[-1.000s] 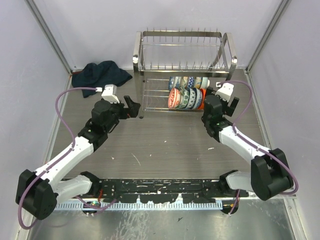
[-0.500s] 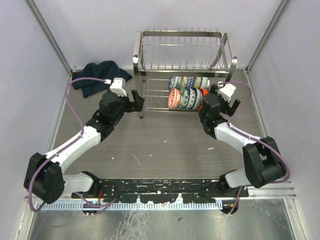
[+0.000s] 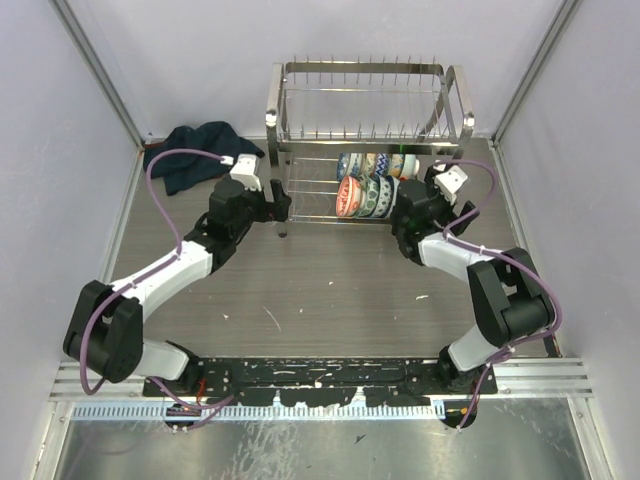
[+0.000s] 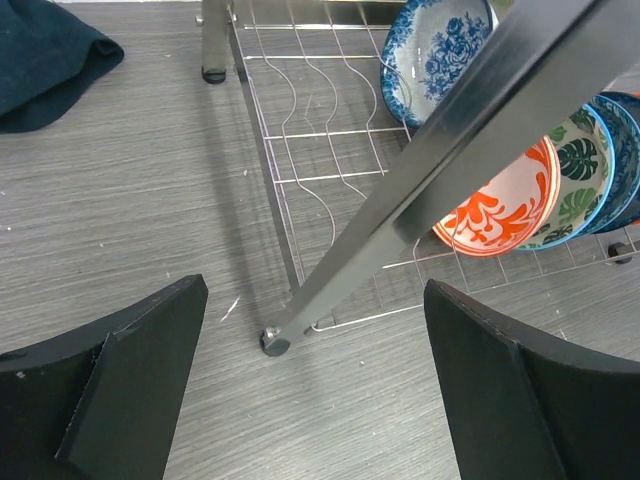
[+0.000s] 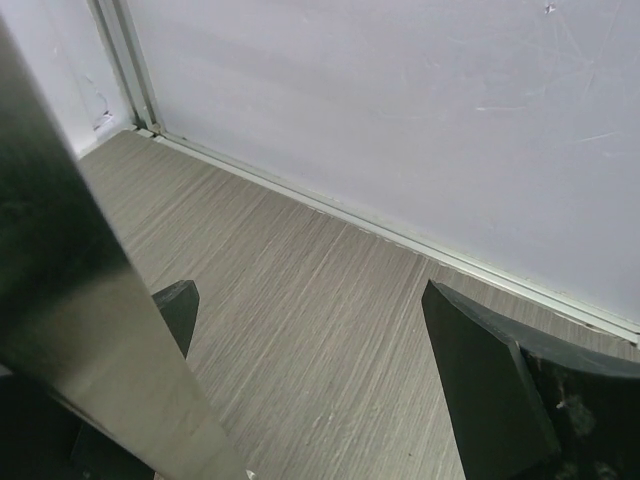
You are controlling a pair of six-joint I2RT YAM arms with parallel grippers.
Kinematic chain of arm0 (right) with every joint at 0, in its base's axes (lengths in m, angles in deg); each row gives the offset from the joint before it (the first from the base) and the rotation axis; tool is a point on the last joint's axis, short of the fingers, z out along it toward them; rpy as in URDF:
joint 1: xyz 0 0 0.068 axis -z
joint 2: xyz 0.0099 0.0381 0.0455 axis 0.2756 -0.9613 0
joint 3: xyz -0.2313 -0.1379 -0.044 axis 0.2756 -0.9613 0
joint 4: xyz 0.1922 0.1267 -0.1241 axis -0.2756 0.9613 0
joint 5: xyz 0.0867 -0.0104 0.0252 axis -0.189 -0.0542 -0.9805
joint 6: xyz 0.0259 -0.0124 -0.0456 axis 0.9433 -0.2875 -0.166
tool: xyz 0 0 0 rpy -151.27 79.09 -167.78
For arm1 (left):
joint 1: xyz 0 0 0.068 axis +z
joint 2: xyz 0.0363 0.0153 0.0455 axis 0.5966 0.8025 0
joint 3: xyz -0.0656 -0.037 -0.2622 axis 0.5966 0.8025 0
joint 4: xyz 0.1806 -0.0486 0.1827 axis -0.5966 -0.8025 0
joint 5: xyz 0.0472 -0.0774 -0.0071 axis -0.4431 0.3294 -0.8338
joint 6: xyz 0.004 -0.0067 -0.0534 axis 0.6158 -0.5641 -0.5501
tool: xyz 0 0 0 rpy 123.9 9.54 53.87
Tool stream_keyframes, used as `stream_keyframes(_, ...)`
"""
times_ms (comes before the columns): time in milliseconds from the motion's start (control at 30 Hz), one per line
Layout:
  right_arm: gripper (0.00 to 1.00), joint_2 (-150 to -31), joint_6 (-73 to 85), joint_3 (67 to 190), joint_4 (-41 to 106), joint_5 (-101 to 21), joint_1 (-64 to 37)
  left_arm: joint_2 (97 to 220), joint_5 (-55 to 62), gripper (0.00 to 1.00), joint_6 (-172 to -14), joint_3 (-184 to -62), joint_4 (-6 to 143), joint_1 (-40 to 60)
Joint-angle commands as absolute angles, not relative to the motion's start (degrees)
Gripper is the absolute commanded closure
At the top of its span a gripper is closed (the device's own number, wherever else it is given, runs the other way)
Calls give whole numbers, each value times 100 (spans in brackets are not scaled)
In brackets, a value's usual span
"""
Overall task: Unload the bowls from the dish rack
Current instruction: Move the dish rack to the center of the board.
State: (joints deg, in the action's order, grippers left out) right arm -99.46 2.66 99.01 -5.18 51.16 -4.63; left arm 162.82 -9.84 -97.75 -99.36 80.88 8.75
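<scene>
While the silver wire dish rack [image 3: 360,67] is stretching left to right, its patterned ceramic bowls [image 3: 372,196] are standing on edge, overlapping and half hidden; the left gripper [image 4: 315,290] and right gripper [image 5: 308,290] are both gaping.

Orange-and-white bowl [image 4: 500,205], blue floral bowl [image 4: 440,50], silver rack [image 4: 430,170]

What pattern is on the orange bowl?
The orange bowl has white swirls; left wrist view shows it best.

Rack [image 3: 360,67] shiny polished metal tube and wire, bowls [image 4: 500,205] glossy glazed ceramic, desk [image 4: 120,200] matt grey wood-grain, scuffed, cloth [image 4: 40,60] dark soft matt fabric, tool fingers [image 4: 130,390] matt black plastic.
</scene>
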Motion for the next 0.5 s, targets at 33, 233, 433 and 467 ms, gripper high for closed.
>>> stream_keyframes(33, 0, -9440, 516, 9639, -784, 5656, -435, 16427, -896, 2, -9614, -10242, 8430, 965)
stream_keyframes(233, 0, -9039, 631, 9288, -774, 5817, -423, 16632, -796, 2, -9550, -10421, 8486, 1046)
stream_keyframes(433, 0, -8441, 1740, 9250, 654, 5858, -426, 16763, -672, 2, -9538, -10529, 8555, 1078)
stream_keyframes(467, 0, -8339, 2287, 9366, 1372, 5877, -422, 16796, -650, 2, -9533, -10537, 8570, 1079)
